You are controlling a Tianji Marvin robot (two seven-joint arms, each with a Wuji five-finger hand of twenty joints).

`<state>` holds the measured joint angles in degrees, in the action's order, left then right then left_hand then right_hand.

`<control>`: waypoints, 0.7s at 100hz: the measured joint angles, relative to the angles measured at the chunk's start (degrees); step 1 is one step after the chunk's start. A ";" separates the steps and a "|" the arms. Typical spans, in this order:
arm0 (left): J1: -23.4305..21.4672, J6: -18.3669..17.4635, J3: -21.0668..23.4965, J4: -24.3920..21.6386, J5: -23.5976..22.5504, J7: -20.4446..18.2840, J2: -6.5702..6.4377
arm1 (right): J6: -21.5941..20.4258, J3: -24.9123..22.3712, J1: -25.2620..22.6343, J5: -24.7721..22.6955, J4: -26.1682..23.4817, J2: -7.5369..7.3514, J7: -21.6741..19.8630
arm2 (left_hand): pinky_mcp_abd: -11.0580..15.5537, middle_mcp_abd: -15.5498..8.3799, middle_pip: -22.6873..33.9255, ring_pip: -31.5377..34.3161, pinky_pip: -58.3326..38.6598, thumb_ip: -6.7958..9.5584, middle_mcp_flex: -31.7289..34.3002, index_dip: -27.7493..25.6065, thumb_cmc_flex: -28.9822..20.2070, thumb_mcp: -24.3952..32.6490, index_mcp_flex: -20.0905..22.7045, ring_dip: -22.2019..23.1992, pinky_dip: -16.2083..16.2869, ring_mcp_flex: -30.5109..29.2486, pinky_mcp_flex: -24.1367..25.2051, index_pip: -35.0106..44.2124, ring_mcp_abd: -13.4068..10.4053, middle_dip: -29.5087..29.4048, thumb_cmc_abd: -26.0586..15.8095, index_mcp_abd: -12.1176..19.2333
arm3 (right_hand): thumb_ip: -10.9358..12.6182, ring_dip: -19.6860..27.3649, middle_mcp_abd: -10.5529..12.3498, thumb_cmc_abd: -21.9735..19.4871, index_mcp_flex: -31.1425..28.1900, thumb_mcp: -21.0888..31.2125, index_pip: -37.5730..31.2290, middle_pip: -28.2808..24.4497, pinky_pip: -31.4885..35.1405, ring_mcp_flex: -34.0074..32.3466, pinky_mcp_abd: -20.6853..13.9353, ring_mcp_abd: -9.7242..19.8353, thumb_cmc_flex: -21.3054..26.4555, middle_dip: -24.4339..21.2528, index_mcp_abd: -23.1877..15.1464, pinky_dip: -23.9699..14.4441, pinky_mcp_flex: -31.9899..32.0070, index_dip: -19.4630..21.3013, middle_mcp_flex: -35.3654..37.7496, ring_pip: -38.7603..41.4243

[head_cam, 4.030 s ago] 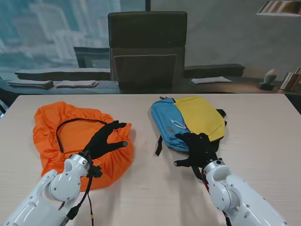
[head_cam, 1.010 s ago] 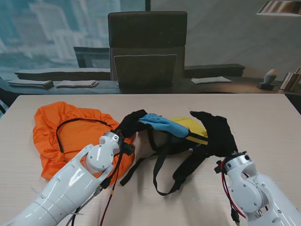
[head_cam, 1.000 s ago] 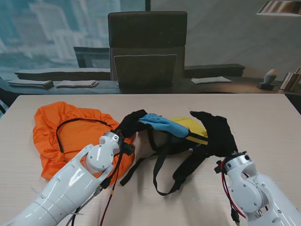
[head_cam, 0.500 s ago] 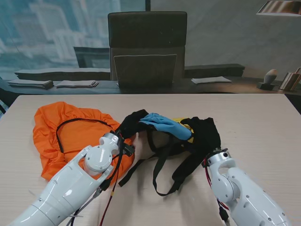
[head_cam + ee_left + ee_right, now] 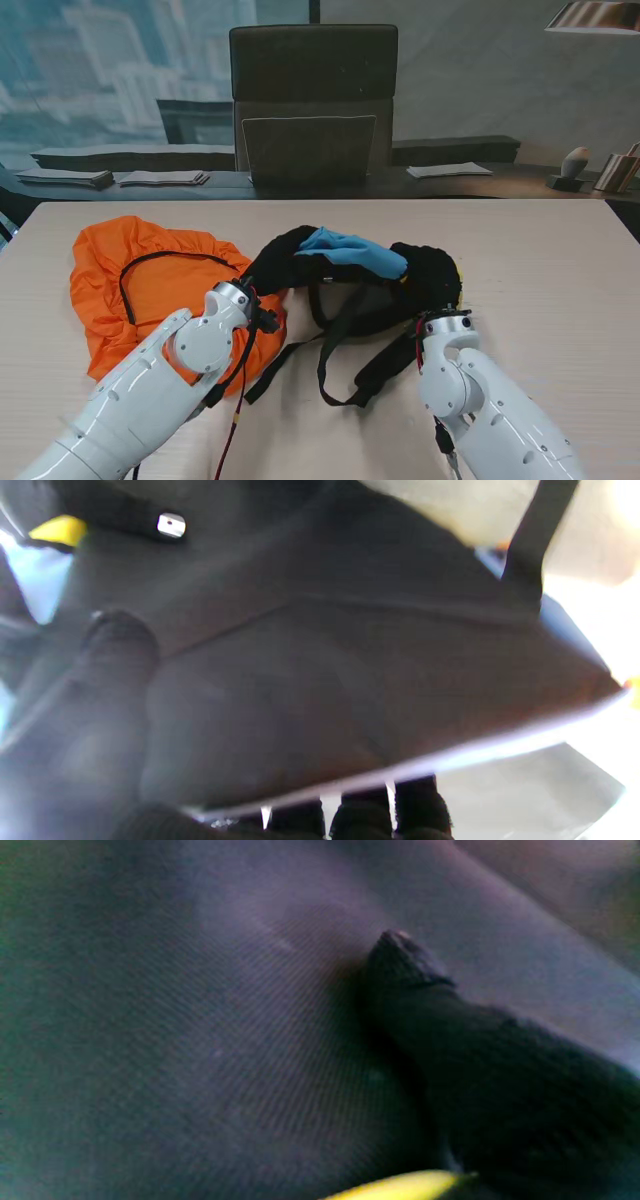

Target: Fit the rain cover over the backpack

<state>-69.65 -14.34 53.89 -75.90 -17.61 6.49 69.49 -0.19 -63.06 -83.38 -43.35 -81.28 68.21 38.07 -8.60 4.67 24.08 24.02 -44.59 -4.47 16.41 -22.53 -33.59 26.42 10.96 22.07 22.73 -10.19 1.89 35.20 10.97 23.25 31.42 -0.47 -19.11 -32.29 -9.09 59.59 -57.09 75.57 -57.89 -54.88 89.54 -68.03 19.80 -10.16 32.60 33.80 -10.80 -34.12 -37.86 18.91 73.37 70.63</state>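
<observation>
On the worktop's left: orange rain cover, elastic rim up, mouth open.
Left robot hand: open around the backpack's left end, fingers pressed into dark back panel.
Backpack: mid-worktop, raised on edge, straps trailing nearer to me.
Right robot hand: gripping the right end, finger pressed into fabric.
Doing it well: I'd keep both hands even, carry it left, clear the straps, and lower it into the cover's mouth.

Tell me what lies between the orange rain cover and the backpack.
In the stand view, the left hand fills that stretch, open around the backpack beside the rain cover.
</observation>
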 measured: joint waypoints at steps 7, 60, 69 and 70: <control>-1.03 -1.93 1.97 -1.00 -3.48 1.62 -0.32 | 2.42 -0.24 0.32 3.62 -0.13 1.02 0.56 | 0.40 -0.40 -2.42 -1.61 0.59 0.00 -2.27 4.04 0.69 -3.99 0.00 -1.18 -0.66 1.62 0.38 -6.00 -0.56 -3.24 -0.28 0.67 | -0.13 -1.72 -1.24 0.13 -0.01 0.01 -0.74 0.00 0.21 0.00 1.16 -1.18 0.72 1.14 2.75 -0.93 -0.17 1.30 0.12 1.39; -13.13 21.07 13.65 -15.53 -14.41 -24.99 -8.86 | -4.11 -4.16 4.03 8.48 1.19 4.17 7.14 | 0.28 6.94 -11.24 -15.02 22.89 1.77 -4.10 4.84 -0.88 -22.92 0.03 -7.06 -10.66 4.88 0.38 -7.63 0.77 -10.60 -18.06 -4.59 | -0.13 -5.71 -3.74 0.28 -1.44 0.03 -1.19 -1.11 0.73 -1.27 3.11 -3.77 2.78 2.21 8.54 -2.43 -0.57 2.88 0.83 5.59; -12.00 20.93 11.03 -12.31 -11.16 -23.32 -9.51 | -6.41 -5.48 3.78 8.46 0.04 4.18 7.22 | 0.13 7.42 -11.24 -15.78 24.03 1.77 -4.10 5.16 -0.91 -22.92 0.03 -7.51 -10.84 5.63 0.41 -7.71 1.30 -10.60 -18.34 -4.68 | -0.13 -5.72 -3.74 0.28 -1.44 0.03 -1.54 -1.14 0.73 -1.27 3.12 -3.77 2.78 2.23 8.54 -2.85 -0.41 2.95 0.83 5.59; -11.81 21.03 10.70 -11.92 -10.43 -23.25 -9.53 | -6.62 -5.61 3.77 8.46 -0.09 4.18 7.23 | 0.13 7.42 -11.24 -15.78 24.19 1.77 -4.10 5.16 -0.92 -22.92 0.03 -7.61 -10.85 5.63 0.41 -7.85 1.30 -10.60 -18.36 -4.68 | -0.13 -5.72 -3.74 0.27 -1.44 0.03 -1.55 -1.15 0.73 -1.27 3.12 -3.77 2.78 2.23 8.54 -2.85 -0.42 2.95 0.83 5.60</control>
<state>-81.47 6.69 64.59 -87.83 -28.04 -16.75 59.96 -6.82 -68.68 -79.62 -34.89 -81.38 72.40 45.30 -8.47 12.09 12.84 8.23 -20.40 -2.69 12.31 -17.37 -34.51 3.49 11.00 14.46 11.87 -4.56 2.30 27.36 12.27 12.64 13.06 -5.16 -19.24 -38.00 -12.83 59.86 -58.53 75.60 -59.45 -56.03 90.27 -69.30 22.91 -13.93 35.38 36.03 -2.26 -36.97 -38.27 21.86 74.20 76.23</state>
